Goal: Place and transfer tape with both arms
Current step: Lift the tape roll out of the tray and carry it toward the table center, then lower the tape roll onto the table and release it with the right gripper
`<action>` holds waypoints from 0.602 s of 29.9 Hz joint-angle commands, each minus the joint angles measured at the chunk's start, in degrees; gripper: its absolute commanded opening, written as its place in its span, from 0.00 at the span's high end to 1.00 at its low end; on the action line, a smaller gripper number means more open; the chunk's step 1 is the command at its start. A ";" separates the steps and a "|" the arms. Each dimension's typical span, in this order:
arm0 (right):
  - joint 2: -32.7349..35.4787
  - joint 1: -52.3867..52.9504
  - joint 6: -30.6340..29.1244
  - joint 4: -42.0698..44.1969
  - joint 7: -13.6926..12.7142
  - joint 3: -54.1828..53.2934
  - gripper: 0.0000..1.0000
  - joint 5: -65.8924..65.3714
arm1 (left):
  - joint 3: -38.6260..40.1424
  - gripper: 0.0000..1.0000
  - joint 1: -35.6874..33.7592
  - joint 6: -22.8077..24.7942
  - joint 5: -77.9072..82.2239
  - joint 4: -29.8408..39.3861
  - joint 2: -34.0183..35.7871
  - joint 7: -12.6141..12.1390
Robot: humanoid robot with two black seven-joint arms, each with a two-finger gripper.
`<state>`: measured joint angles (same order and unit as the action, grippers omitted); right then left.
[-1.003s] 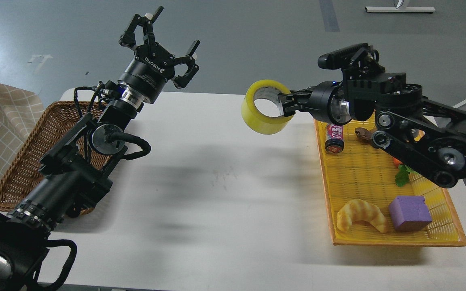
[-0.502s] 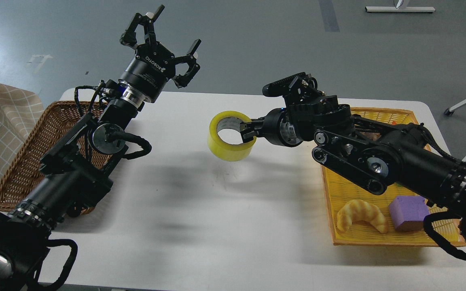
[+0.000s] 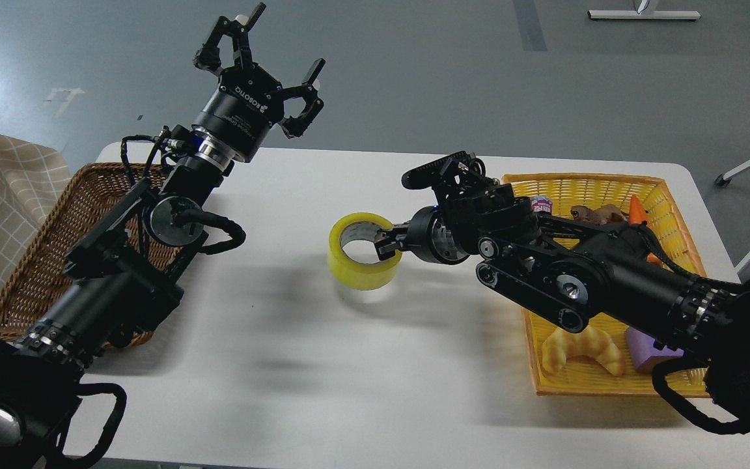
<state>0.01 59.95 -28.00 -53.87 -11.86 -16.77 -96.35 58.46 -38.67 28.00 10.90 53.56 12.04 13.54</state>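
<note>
while the right tool [image 3: 389,242] clamps one tape [image 3: 363,251], the left tool [image 3: 269,55] hangs spread, grasping nothing.

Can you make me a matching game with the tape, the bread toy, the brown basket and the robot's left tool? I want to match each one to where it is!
Things:
1. tape
2. bread toy
3. brown basket
4. left tool

Places or states:
A. lying in the yellow tray
B. open, raised above the table's far edge
C. at the left end of the table
D. gripped by the right tool, mid-table

Pairs: 1-D, 2-A, 3-C, 4-B
</note>
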 commanded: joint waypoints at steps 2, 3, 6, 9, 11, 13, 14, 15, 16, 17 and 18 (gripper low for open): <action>-0.01 -0.27 0.00 -0.01 0.00 1.30 1.00 0.02 | 0.07 0.02 0.00 0.00 -0.09 0.05 -0.26 0.00; -0.01 -0.18 0.00 -0.01 0.00 1.39 1.00 0.02 | 0.07 0.02 0.00 0.00 -0.09 0.05 -0.27 0.08; -0.01 -0.27 0.00 -0.01 0.00 2.09 1.00 -0.07 | 0.07 0.02 0.00 0.00 -0.09 0.05 -0.27 0.08; -0.01 -0.71 0.00 -0.01 0.00 2.71 1.00 -0.07 | 0.07 0.02 0.00 0.00 -0.09 0.05 -0.27 0.08; -0.01 -0.79 0.00 -0.01 0.00 3.67 1.00 -0.07 | 0.07 0.02 0.00 0.00 -0.09 0.05 -0.18 0.08; -0.01 -0.71 0.00 -0.01 0.00 5.08 1.00 -0.07 | 0.07 0.02 0.00 0.00 -0.18 0.05 -0.18 0.08; -0.01 -0.71 0.00 -0.01 0.00 5.17 1.00 -0.07 | 0.07 0.02 0.00 0.00 -0.18 0.05 -0.18 0.17; -0.01 -0.71 0.00 -0.01 0.00 5.35 1.00 -0.16 | 0.07 0.02 0.00 0.00 -0.18 0.05 -0.18 0.17; -0.01 -0.71 0.00 -0.01 0.00 5.43 1.00 -0.16 | 0.07 0.02 0.00 0.00 -0.18 0.05 -0.18 0.17; -0.01 -0.79 0.00 -0.01 0.00 5.61 1.00 -0.16 | 0.07 0.02 0.00 0.00 -0.18 0.05 -0.18 0.17; -0.01 -0.80 0.00 0.08 -0.09 5.61 1.00 -0.16 | 0.07 0.02 0.00 0.00 -0.18 0.05 -0.18 0.17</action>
<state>0.00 59.23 -28.00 -53.87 -11.86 -11.51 -96.47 58.54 -38.68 28.00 10.73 53.62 11.86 13.71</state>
